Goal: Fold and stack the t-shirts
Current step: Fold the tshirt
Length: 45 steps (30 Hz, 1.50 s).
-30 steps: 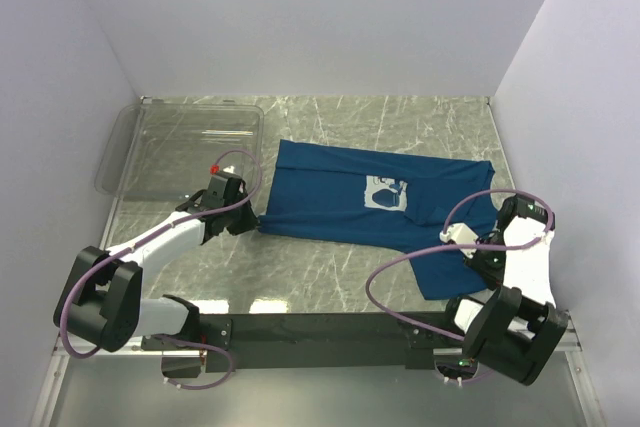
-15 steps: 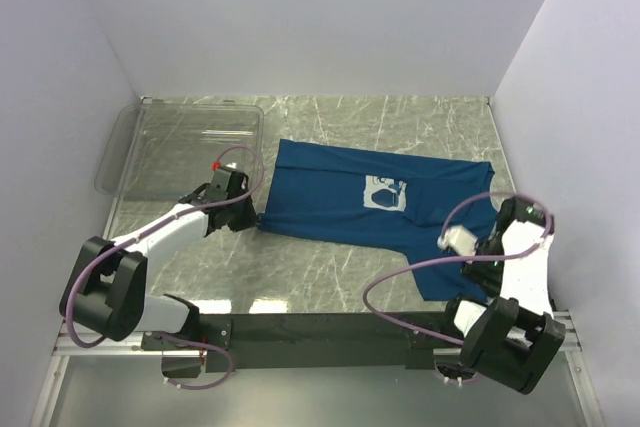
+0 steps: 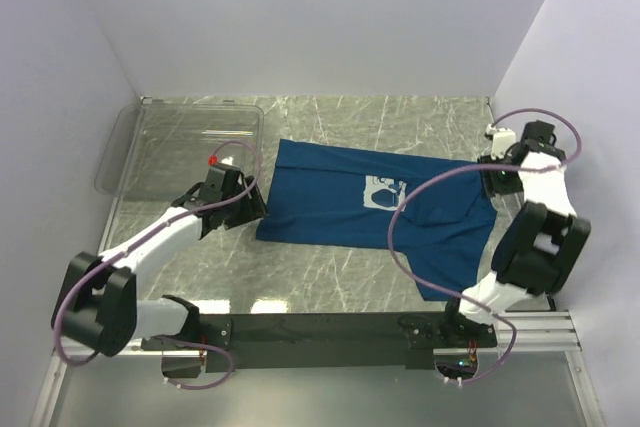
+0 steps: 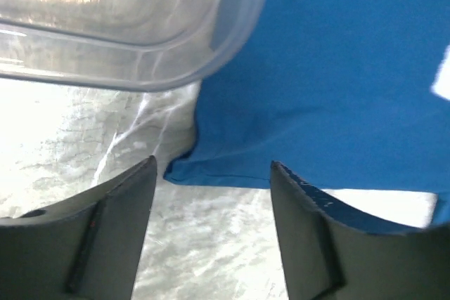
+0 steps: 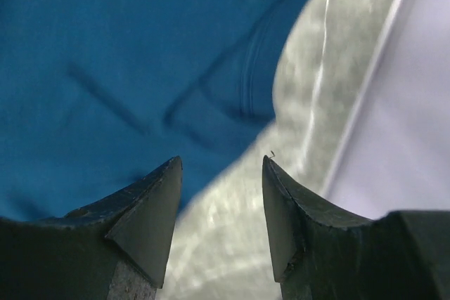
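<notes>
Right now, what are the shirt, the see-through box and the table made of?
The t-shirt looks like matte cloth, maybe cotton: it wrinkles. The bin seems clear shiny plastic: the table shows through. That table looks like glossy marble or imitation: pale veins, glare.

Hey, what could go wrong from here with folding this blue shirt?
The left gripper is open at a corner of the t-shirt, right beside the clear bin; it may nudge the bin. The right gripper is open over the t-shirt's edge near the side wall and might bump it. Its cable hangs across the t-shirt and may drag it.
</notes>
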Tool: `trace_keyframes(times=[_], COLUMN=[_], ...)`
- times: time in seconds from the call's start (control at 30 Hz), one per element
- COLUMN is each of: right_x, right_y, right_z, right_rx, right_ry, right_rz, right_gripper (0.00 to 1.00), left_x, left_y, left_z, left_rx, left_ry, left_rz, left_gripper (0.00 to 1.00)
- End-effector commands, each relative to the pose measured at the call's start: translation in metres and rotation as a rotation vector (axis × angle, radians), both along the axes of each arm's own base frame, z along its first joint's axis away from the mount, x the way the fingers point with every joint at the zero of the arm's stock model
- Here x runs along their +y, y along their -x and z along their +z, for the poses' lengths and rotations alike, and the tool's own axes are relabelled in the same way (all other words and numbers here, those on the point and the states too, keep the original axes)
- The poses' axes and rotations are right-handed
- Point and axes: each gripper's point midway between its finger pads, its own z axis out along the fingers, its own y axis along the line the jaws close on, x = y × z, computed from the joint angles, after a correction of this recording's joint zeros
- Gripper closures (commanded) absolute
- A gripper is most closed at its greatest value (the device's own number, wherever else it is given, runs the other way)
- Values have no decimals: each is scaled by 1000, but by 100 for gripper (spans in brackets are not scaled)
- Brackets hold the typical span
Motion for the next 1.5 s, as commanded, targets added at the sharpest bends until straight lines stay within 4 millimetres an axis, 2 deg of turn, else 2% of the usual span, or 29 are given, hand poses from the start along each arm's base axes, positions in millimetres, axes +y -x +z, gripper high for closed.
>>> trace_keyframes(times=[0.0,0.07,0.1,0.13,0.23,0.27,0.3,0.4,0.47,0.53,0.57,0.6,0.63,0.67,0.73,0.77,0.8,0.9,0.93,0.97,1.0,1.03,1.07,1.1,1.17,1.2,1.23,1.3,1.47], right_x=[-5,-8,-10,-9,-8,-7,-6,-5,-10,-13,-17,-17,-18,-20,-19,-19,-18,-13,-10,-9,-7,-4,-1,1,4,5,6,7,5], right_y=[-62,-81,-87,-96,-118,-126,-129,-141,-153,-157,-164,-165,-166,-168,-168,-167,-167,-165,-164,-161,-162,-161,-159,-158,-156,-155,-153,-149,-153], right_z=[6,6,-5,-6,-14,-13,-23,-32,-29,-41,-35,-45,-48,-50,-54,-55,-56,-54,-53,-54,-47,-46,-44,-44,-47,-49,-51,-62,-76], right_rx=[-124,-144,-125,-138,-140,-147,-126,-125,-146,-109,-123,-97,-85,-82,-66,-62,-60,-63,-63,-58,-72,-79,-79,-76,-68,-55,-39,-1,34], right_ry=[-20,-26,-35,-38,-30,-25,-23,9,27,25,37,37,37,37,36,35,31,13,8,1,-4,-18,-25,-31,-49,-52,-60,-67,-52], right_rz=[-164,-183,-191,-197,-194,-194,-190,-191,-203,-211,-216,-212,-212,-212,-204,-202,-192,-168,-159,-151,-141,-132,-123,-114,-111,-105,-105,-108,-112], right_gripper=[43,43,43,43,43,44,44,44,45,46,47,48,50,51,53,54,55,57,57,57,58,58,59,62,67,71,75,79,80], left_x=[-4,-3,-4,-4,-5,-6,-8,-10,-11,-16,-18,-22,-27,-30,-41,-46,-52,-68,-71,-76,-81,-84,-88,-91,-93,-95,-96,-100,-108], left_y=[-22,-23,-26,-27,-33,-34,-38,-48,-54,-66,-71,-79,-87,-93,-111,-118,-130,-154,-160,-163,-173,-176,-177,-183,-186,-189,-190,-194,-209], left_z=[51,55,60,61,59,53,57,53,44,46,38,43,46,37,45,36,46,46,46,35,43,42,31,36,26,27,20,18,0], left_rx=[-154,-156,-165,-165,-141,-116,-120,-112,-94,-111,-97,-113,-130,-117,-151,-136,-166,-181,-185,-163,-184,-184,-159,-175,-160,-166,-153,-156,-144], left_ry=[34,29,27,24,7,0,1,-8,-19,-8,-10,0,15,13,43,41,51,52,52,48,54,55,46,43,27,29,23,20,-20], left_rz=[-3,-6,-11,-14,-24,-31,-37,-38,-36,-40,-41,-41,-48,-48,-63,-72,-83,-120,-129,-141,-152,-159,-167,-174,-177,-178,-180,-187,-192], left_gripper=[29,28,27,27,28,28,28,29,31,33,34,35,37,38,42,43,45,50,55,58,60,65,67,71,77,79,80,80,81])
